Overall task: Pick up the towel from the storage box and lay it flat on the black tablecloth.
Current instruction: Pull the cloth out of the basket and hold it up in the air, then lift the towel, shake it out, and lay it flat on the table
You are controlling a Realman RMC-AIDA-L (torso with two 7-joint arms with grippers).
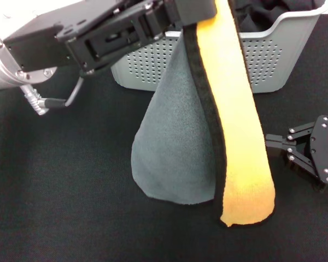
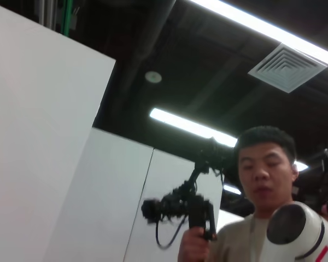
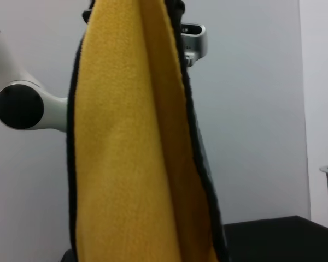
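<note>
- Nearest the head camera, the left arm is seen reaching across the top of the view, with the left gripper (image 1: pixel 199 11) clamped on the upper end of the towel (image 1: pixel 229 131).
- From that clamped point the towel is suspended, hanging down in front of the storage box (image 1: pixel 273 52) and over the black tablecloth (image 1: pixel 60 185).
- The grey face of the towel is spread into a cone shape, and the yellow-orange face is shown as a long folded band beside it, edged by dark trim.
- Whether the lower edge of the towel touches the tablecloth cannot be determined.
- In the right wrist view the yellow-orange face of the towel (image 3: pixel 131 153) fills most of the picture, folded lengthwise, with dark trim along both edges.
- The right gripper (image 1: pixel 281 147) is found low over the tablecloth, to the right of the hanging towel and at its edge, with its fingers nearly closed on the towel.
- Dark cloth is seen inside the storage box, which stands on the tablecloth at the far side.
- A person (image 2: pixel 262 180) holding a camera rig (image 2: pixel 186 210) is recorded in the left wrist view.
</note>
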